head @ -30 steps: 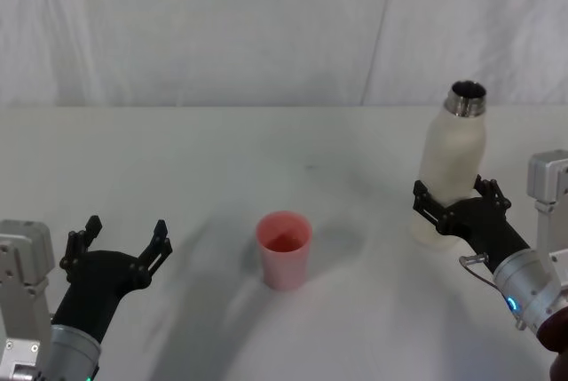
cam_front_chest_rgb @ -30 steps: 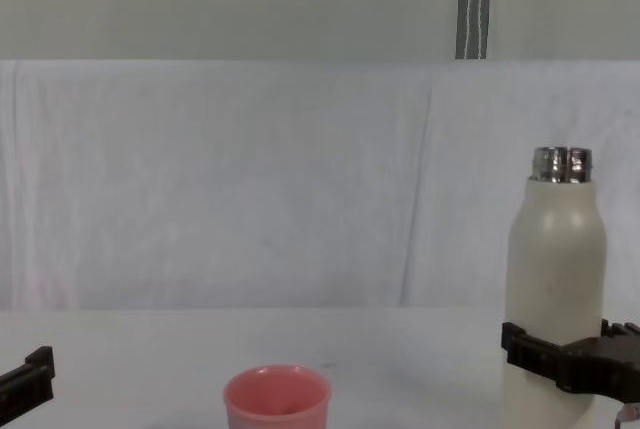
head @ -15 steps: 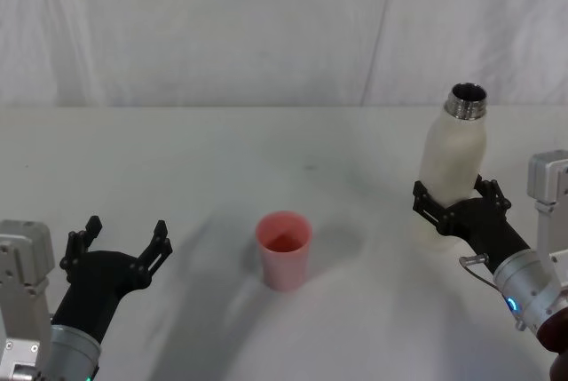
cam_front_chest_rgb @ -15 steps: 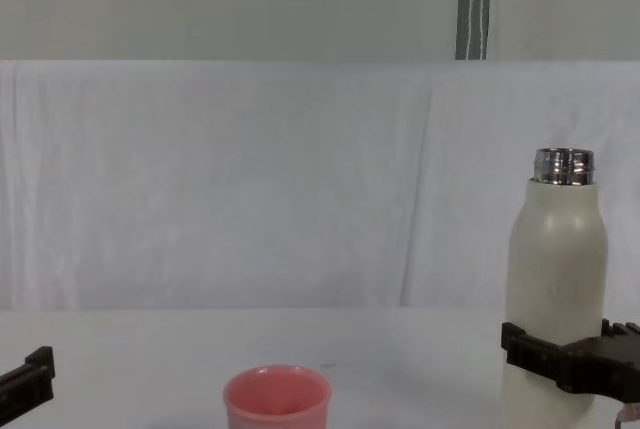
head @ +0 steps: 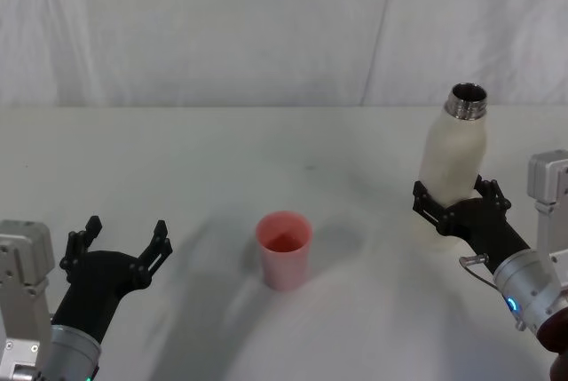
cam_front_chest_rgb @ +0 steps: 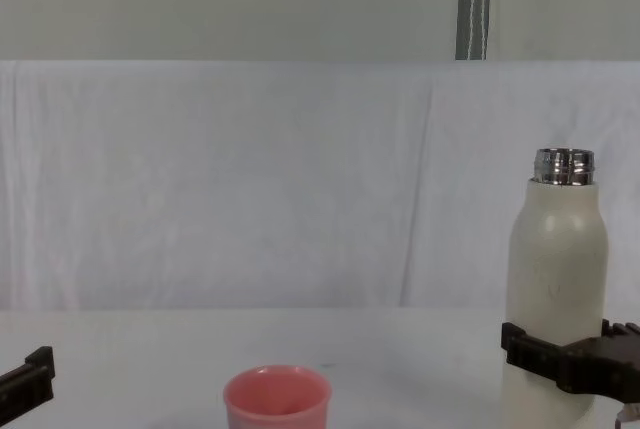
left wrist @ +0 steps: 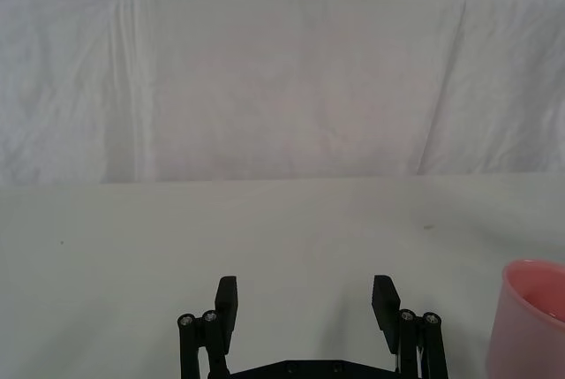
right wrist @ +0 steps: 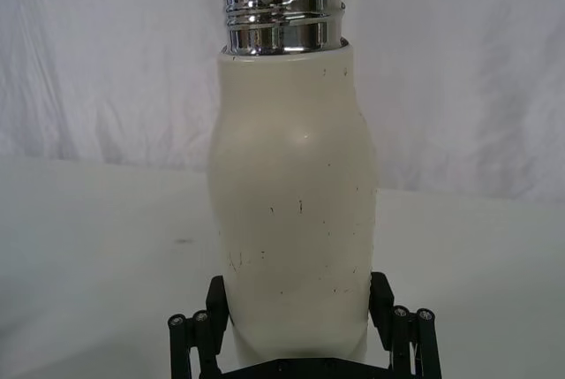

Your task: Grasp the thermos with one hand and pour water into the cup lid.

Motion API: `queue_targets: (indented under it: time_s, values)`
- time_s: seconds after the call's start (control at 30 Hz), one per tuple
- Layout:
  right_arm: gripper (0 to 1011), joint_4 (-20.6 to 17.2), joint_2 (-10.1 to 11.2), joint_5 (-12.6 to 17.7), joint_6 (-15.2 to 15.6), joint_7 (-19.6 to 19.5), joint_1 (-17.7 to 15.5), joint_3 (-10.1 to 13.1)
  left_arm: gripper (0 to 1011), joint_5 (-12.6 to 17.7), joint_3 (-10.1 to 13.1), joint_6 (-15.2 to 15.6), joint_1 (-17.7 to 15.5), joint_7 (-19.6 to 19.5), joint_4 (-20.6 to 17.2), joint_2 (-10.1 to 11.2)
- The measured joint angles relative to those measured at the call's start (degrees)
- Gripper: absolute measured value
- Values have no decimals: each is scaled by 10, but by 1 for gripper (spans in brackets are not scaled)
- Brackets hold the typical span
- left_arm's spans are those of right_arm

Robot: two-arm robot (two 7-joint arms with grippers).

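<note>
The thermos (head: 453, 168) was seen upright at the table's right side, uncapped, w/ its shiny threaded steel neck (right wrist: 282, 13) open at the top; the dark mouth could be made out in the head view, but contents couldn't be told. Its cream-white body (cam_front_chest_rgb: 556, 299) carried small scuffs and specks in the right wrist view. The lower body was between the open fingers of the right gripper (head: 454, 206), not gripped, one black finger (right wrist: 216, 308) at each side, approx. at the bottle's lower third. Whether the base was touching the table (head: 222, 159) couldn't be told.

The cup lid (head: 284, 250) was found upright near the table's centre, well apart from the thermos and to its left. Its salmon-pink inside was seen from above; a darker patch showed at the bottom, but liquid vs. shadow couldn't be told. In the chest view only its rim and upper wall (cam_front_chest_rgb: 277, 399) were visible at the lower edge.

The left gripper (head: 117, 249) was held low at the near left, fingers (left wrist: 227, 304) spread wide w/ nothing between them, well apart from the cup lid. A white cloth backdrop (head: 266, 26) was hung behind the table.
</note>
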Motion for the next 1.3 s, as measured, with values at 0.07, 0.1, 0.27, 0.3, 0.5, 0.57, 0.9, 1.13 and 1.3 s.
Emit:
queue_targets:
  time_s: [0.07, 0.1, 0.27, 0.3, 0.5, 0.57, 0.9, 1.13, 1.3]
  values:
    - [1001, 0, 0, 0, 1, 0, -1, 0, 1001, 0, 0, 0, 0, 0, 0, 0]
    - [1001, -1, 0, 0, 1, 0, -3, 0, 1001, 0, 0, 0, 0, 0, 0, 0]
    - [1001, -2, 1, -1, 5, 0, -8, 0, 1001, 0, 0, 0, 0, 0, 0, 0]
    - [1001, -3, 2, -1, 6, 0, -10, 0, 1001, 0, 0, 0, 0, 0, 0, 0]
    - [1001, -4, 4, -3, 9, 0, -16, 1, 1001, 0, 0, 0, 0, 0, 0, 0]
    - [1001, -5, 5, -3, 9, 0, -17, 0, 1001, 0, 0, 0, 0, 0, 0, 0]
    - [1001, -14, 11, -4, 13, 4, -33, 0, 1001, 0, 0, 0, 0, 0, 0, 0]
    - [1001, -31, 16, -3, 15, 2, -55, 4, 1001, 0, 0, 0, 0, 0, 0, 0]
    - [1001, -55, 19, -2, 15, -1, -76, 8, 1001, 0, 0, 0, 0, 0, 0, 0]
